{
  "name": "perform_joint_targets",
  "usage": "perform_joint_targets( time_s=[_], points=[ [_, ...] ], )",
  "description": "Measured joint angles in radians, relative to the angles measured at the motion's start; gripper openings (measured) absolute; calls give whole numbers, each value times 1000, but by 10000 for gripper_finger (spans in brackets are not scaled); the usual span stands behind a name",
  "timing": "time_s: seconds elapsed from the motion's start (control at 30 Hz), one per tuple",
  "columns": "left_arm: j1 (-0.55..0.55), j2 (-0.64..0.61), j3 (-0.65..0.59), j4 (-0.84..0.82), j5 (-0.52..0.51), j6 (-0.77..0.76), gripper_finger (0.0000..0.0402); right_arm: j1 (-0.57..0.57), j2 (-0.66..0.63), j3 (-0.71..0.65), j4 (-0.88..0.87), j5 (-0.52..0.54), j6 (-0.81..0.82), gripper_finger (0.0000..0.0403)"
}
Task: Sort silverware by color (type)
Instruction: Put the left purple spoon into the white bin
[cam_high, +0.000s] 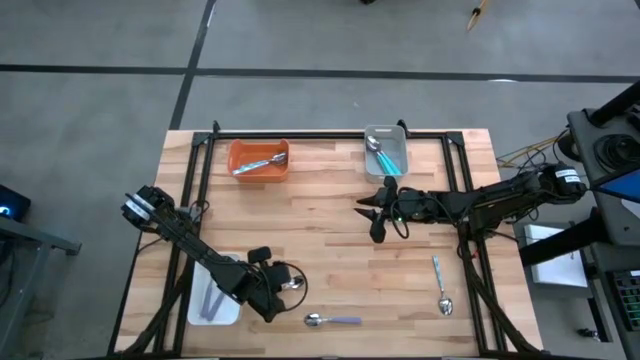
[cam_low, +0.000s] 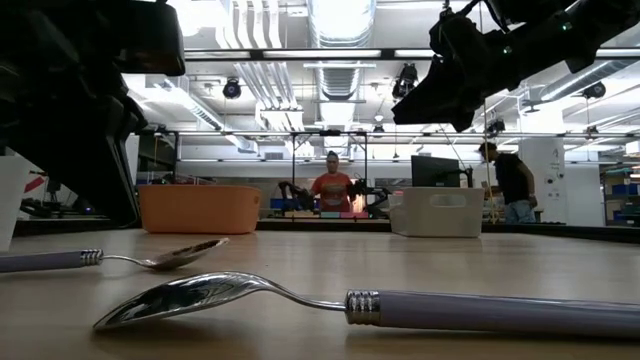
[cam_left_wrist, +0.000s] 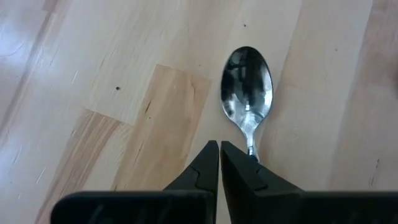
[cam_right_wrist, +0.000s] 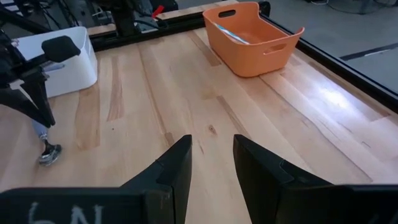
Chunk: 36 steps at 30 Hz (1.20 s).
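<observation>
At the desk's (cam_high: 330, 250) near edge, the left gripper (cam_high: 283, 290) is shut and empty just above a spoon (cam_high: 293, 286) that lies flat on the wood just beside the white tray (cam_high: 196, 305), where purple handles already sit; this reads as a pickup for that tray. A lavender spoon (cam_high: 333, 320) and a pale spoon (cam_high: 441, 286) lie loose nearby, unsorted. Farther back, the right gripper (cam_high: 374, 213) hovers released and empty below the grey tray (cam_high: 388, 163) holding teal pieces. The orange tray (cam_high: 259, 160) holds silver-handled ones.
</observation>
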Motion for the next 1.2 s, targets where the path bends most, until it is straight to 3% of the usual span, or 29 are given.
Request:
perform_joint_targets(
  time_s=[0.43,0.63,1.2],
  points=[
    [0,-63,-1,-4,-2,-32,0,0,0,0,-4,-2,-9,109],
    [0,-116,0,-4,-51,-33,0,0,0,0,-4,-2,-15,108],
    [0,-242,1,-9,-101,-83,0,0,0,0,-6,2,-71,74]
  ],
)
